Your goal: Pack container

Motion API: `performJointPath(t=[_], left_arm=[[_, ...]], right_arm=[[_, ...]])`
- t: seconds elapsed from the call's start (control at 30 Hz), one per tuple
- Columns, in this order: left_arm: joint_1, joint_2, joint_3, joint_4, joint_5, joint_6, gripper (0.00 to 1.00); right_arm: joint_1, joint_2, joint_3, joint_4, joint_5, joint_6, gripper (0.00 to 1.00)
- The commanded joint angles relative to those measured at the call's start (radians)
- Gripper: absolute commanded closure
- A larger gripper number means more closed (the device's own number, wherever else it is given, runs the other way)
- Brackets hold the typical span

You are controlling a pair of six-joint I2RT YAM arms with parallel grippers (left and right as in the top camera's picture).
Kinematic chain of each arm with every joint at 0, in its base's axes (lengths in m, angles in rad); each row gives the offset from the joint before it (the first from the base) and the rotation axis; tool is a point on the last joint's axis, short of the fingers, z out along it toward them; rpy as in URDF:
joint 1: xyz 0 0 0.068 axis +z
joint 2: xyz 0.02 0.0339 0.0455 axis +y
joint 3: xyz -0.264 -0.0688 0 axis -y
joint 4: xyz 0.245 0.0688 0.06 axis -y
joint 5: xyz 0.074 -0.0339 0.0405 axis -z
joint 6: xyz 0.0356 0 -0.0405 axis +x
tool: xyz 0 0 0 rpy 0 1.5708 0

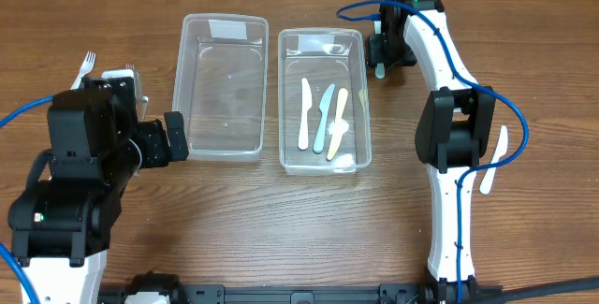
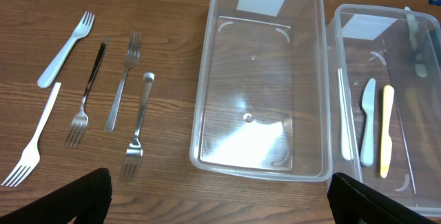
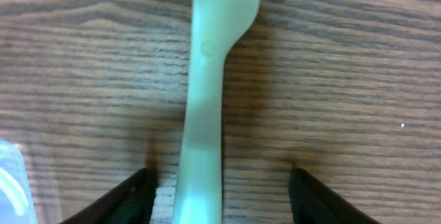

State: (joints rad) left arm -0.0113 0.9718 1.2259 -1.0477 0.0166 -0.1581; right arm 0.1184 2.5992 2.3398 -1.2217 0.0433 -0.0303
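Two clear containers stand side by side. The left one [image 1: 183,89] is empty. The right one [image 1: 365,98] holds a white knife [image 1: 304,112], a blue knife [image 1: 324,117] and a yellow knife [image 1: 339,122]. My right gripper [image 3: 220,196] is down at the table beyond the right container, open. A pale green plastic utensil [image 3: 207,100] lies between its fingers [image 3: 131,196] with a gap on each side. My left gripper [image 2: 220,203] hangs wide open, holding nothing, at the left side of the empty container [image 2: 200,114].
Left of the containers lie one white and one pale blue plastic fork [image 2: 65,48] [image 2: 34,138] and three metal forks [image 2: 89,93] [image 2: 124,79] [image 2: 138,124]. A white plastic utensil [image 1: 494,159] lies at the right beside the right arm [image 1: 449,126].
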Motion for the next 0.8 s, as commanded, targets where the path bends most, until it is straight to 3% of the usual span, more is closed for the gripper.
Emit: performJointPath(t=[0.0,0.13,0.3,0.57,0.77], left_arm=[[0.005,-0.001,0.022,0.004,0.029,0.004,0.00],[0.005,-0.001,0.022,0.005,0.029,0.004,0.00],[0.005,-0.001,0.023,0.005,0.029,0.004,0.00],[0.005,-0.001,0.022,0.005,0.029,0.004,0.00],[0.005,-0.001,0.022,0.005,0.029,0.004,0.00]], right_arm=[[-0.003,0.029,-0.045,-0.014,0.001,0.000,0.50],[-0.003,0.029,-0.045,-0.018,0.001,0.000,0.69],[-0.003,0.029,-0.045,-0.021,0.000,0.000,0.76],[-0.003,0.029,-0.045,-0.024,0.000,0.000,0.78],[-0.003,0.029,-0.045,-0.025,0.000,0.000,0.96]])
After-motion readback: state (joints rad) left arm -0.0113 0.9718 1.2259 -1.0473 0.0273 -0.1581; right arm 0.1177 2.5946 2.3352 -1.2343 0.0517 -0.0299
